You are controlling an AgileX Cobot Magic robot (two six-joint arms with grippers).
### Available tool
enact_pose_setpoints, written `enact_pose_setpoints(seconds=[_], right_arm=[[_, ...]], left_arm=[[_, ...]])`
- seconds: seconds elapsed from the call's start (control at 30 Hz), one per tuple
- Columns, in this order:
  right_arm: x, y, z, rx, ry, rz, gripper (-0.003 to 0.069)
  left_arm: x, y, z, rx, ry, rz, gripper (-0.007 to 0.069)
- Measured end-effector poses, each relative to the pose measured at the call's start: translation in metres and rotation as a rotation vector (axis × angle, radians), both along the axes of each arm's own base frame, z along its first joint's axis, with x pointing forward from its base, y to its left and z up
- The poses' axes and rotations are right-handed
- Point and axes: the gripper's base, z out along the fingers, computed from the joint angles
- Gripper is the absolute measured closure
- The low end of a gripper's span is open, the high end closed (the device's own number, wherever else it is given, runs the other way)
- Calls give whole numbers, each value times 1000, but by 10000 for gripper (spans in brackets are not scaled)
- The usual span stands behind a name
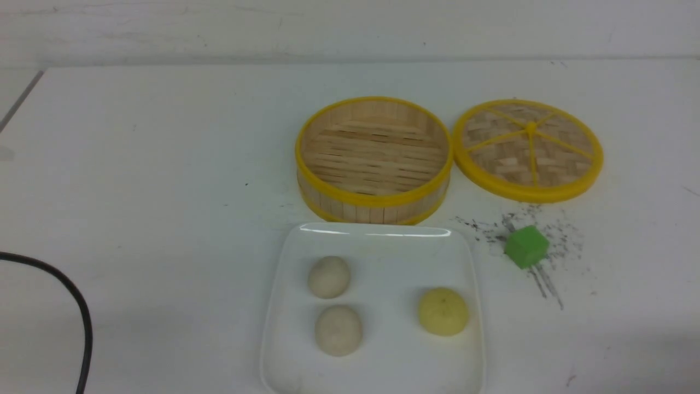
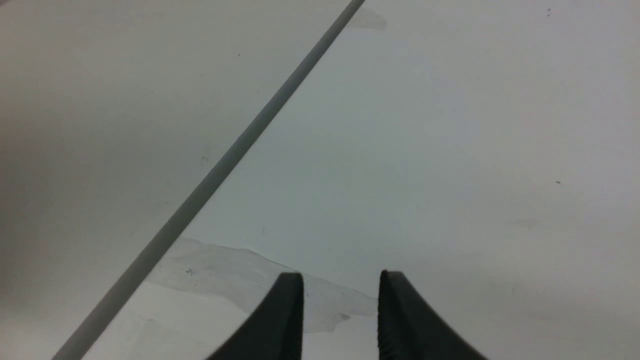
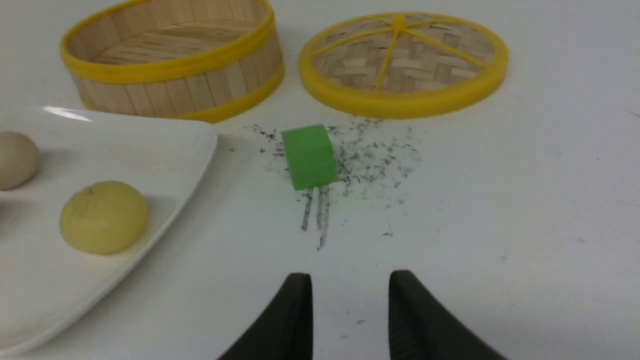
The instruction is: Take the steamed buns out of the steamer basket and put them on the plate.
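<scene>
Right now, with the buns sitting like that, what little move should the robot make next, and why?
Probably none beyond keeping both arms back. All three steamed buns lie on the plate, and the steamer basket is empty. The left pincer and right pincer are both open, holding nothing, so the job looks done.

Table (image 1: 164, 164): white, matte, filled nearly the whole front view; scuffed with small dark specks
Wall (image 1: 350, 27): pale, plain, rose behind the table's far edge
Seam (image 2: 210, 175): a grey strip ran slantwise across the white surface in the left wrist view
Cable (image 1: 76, 306): black, curved over the table's near left corner
Light: soft, even; faint shadows near the front edge
</scene>
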Motion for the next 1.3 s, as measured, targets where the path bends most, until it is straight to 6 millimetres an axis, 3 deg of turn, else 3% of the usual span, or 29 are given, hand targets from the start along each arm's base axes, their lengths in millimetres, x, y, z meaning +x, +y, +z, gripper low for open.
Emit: enact_pose_setpoints(seconds=[0.9, 1.3], right_arm=[[-6, -6, -8, -154, 48, -12, 419], [-6, -19, -8, -105, 71, -270, 419]], left_arm=[[-1, 2, 0, 8, 9, 18, 381], [-2, 3, -1, 16, 19, 37, 381]])
